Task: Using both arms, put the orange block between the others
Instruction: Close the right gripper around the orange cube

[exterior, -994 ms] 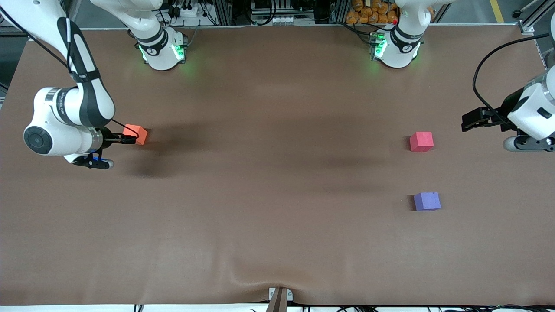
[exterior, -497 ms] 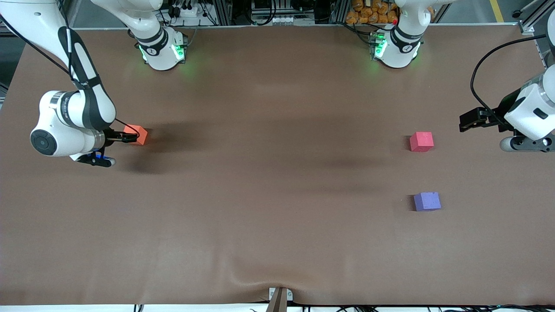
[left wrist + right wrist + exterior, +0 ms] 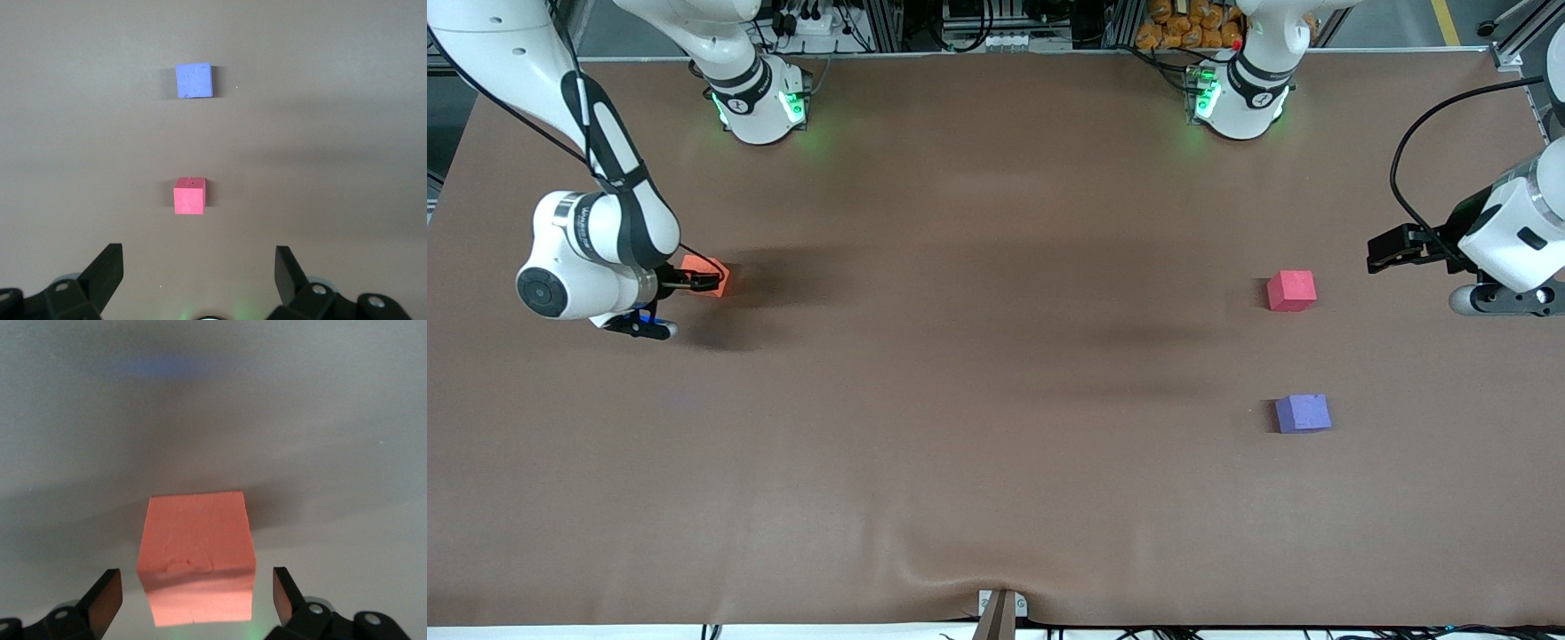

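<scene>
- Three small cubes sit on the brown table (image 3: 996,462), and the layout explains the two-arm plan: the orange block (image 3: 710,276) lies at the right arm's end, while the other two lie well apart from it at the left arm's end.
- Pinkish-red cube (image 3: 1291,291) and purple cube (image 3: 1303,413) rest in a line with a bare gap between them, the purple one nearer the front camera; that gap is the target spot.
- Right gripper (image 3: 694,283) is low at the orange block, approaching from the side toward the table's end; its jaws stand spread wide with nothing gripped.
- Right wrist view shows the orange block (image 3: 197,555) centred between the two black fingers (image 3: 105,597), flat on the table, with daylight on either side, so I judge this the lining-up step just before a grasp.
- Left gripper (image 3: 1392,251) hovers above the table near the pinkish-red cube, jaws also wide apart and empty; this arm waits.
- Left wrist view frames both cubes, pinkish-red (image 3: 190,197) and purple (image 3: 194,81), which suits an arm poised to receive the block and set it in the gap.
- Handover somewhere mid-table seems likely, since neither arm looks placed to cover the whole span alone.
</scene>
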`<action>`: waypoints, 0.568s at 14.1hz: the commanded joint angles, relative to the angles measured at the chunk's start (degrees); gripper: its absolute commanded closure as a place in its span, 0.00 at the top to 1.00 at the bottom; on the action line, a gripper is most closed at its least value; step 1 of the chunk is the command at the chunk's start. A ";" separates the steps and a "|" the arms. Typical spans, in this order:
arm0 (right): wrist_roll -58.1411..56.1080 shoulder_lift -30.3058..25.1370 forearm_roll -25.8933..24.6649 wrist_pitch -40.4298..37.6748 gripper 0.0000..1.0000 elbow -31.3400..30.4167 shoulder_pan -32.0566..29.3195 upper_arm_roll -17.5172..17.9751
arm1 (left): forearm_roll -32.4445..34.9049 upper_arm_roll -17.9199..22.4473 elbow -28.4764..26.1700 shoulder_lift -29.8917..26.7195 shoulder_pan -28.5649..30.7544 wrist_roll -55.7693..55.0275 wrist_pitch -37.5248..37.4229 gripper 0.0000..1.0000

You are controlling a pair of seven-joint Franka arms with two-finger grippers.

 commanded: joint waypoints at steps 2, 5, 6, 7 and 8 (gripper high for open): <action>-3.38 1.60 0.32 2.23 1.00 -0.63 -2.33 0.80 | 1.57 -0.20 0.52 0.14 -0.22 0.10 0.20 1.00; -5.05 1.87 0.40 2.67 0.33 -0.54 -3.56 0.89 | 1.48 -0.20 0.69 0.05 -0.22 0.01 0.20 1.00; -5.05 1.87 0.49 2.67 0.15 -0.54 -3.91 0.89 | 1.48 -0.20 0.78 0.05 -0.22 0.01 0.20 1.00; -5.05 1.87 1.28 2.67 0.05 -0.54 -4.00 0.89 | 1.48 -0.20 0.78 0.05 -0.22 0.01 0.20 1.00; -5.14 1.78 2.50 2.50 0.04 -0.45 -3.83 0.89 | 1.48 -0.20 0.70 0.14 -0.14 0.01 0.20 1.00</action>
